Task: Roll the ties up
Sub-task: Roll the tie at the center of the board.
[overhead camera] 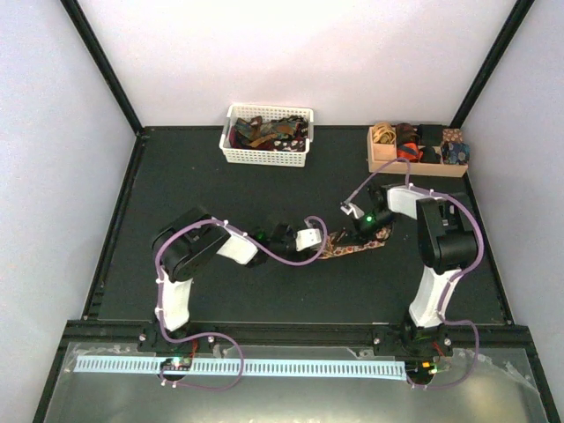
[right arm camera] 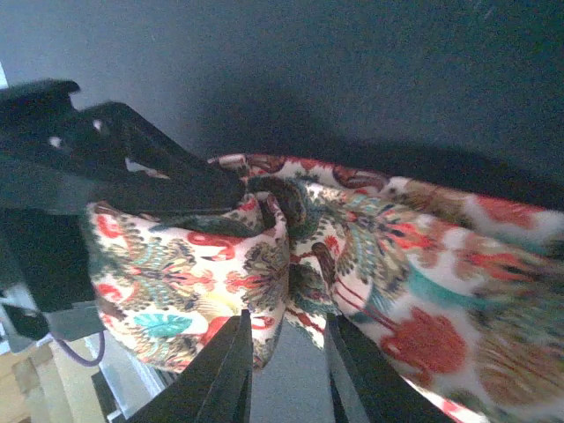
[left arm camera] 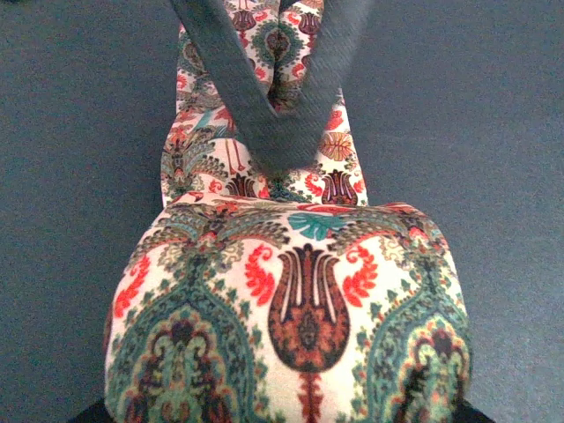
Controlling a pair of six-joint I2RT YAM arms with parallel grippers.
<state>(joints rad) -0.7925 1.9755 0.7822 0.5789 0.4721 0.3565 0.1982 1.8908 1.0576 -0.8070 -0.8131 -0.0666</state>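
Observation:
A floral tie (overhead camera: 359, 249) in red, green and beige lies on the black table between my two grippers. My left gripper (overhead camera: 323, 241) is at its left end. In the left wrist view the tie (left arm camera: 291, 308) bulges over my own fingers and hides them. The right wrist view shows the left gripper (right arm camera: 132, 167) as one dark tapered mass with the tie (right arm camera: 370, 256) bunched at its tip. My right gripper (overhead camera: 357, 226) comes in from the right. It (right arm camera: 286, 317) is letting go of a fold of the fabric, and its fingers (left arm camera: 273, 123) are apart over the tie.
A white slatted basket (overhead camera: 264, 157) with several loose ties stands at the back middle. A tan wooden compartment box (overhead camera: 388, 163) with rolled ties stands at the back right. Black frame rails edge the table.

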